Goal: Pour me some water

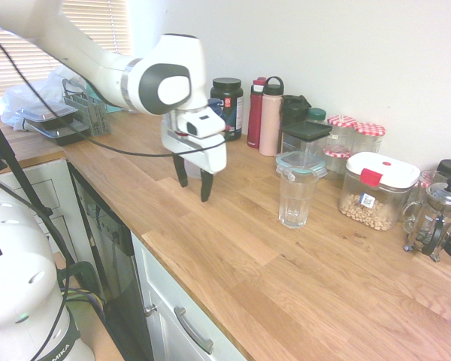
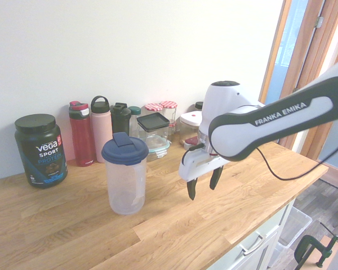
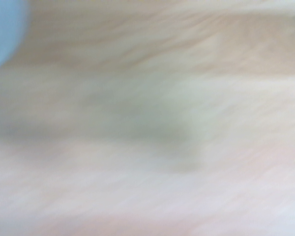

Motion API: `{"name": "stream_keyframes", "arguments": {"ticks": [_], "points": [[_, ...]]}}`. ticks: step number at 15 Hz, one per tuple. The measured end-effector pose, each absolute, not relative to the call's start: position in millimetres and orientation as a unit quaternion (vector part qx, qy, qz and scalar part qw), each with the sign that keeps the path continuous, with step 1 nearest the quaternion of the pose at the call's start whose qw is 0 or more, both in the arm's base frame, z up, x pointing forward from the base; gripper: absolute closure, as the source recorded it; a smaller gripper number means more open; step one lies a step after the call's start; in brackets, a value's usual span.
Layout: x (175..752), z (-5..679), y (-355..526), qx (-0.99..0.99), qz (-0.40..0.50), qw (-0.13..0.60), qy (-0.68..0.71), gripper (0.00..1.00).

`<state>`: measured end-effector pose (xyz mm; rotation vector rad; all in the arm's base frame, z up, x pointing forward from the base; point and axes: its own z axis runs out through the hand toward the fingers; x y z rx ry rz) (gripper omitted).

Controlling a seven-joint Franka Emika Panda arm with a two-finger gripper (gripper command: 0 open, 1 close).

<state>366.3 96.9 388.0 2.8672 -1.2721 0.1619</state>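
A clear plastic shaker bottle (image 2: 124, 180) with a blue lid (image 2: 124, 149) stands upright on the wooden counter (image 2: 158, 230). In the first exterior view the arm hides nearly all of it. An empty drinking glass (image 1: 295, 197) stands further along the counter, to the right of the gripper in that view. My gripper (image 2: 202, 190) (image 1: 194, 189) hangs open just above the wood, fingers pointing down, a short way beside the shaker and apart from it, holding nothing. The wrist view is blurred wood with a blue patch (image 3: 2, 29) in one corner.
Along the wall stand a black protein tub (image 2: 40, 149), a red bottle (image 2: 81, 134), a pink bottle (image 2: 101, 128), a black bottle (image 2: 121, 118), food containers (image 1: 376, 189), red-lidded jars (image 1: 357, 134) and a French press (image 1: 434, 218). A dish rack (image 1: 86, 113) and trays sit at the counter's far end.
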Motion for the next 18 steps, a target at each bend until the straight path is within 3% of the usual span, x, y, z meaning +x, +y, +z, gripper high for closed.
{"name": "stream_keyframes", "arguments": {"ticks": [6,12,13,18], "points": [[315.3,411.0,216.6,0.894,0.126,-0.006,-0.430,0.00],[363.5,446.8,267.2,0.870,0.229,-0.052,-0.433,0.00],[375.4,446.5,267.8,0.869,0.240,-0.057,-0.429,1.00],[394.2,439.7,277.6,0.865,0.263,-0.072,-0.420,1.00]]}}
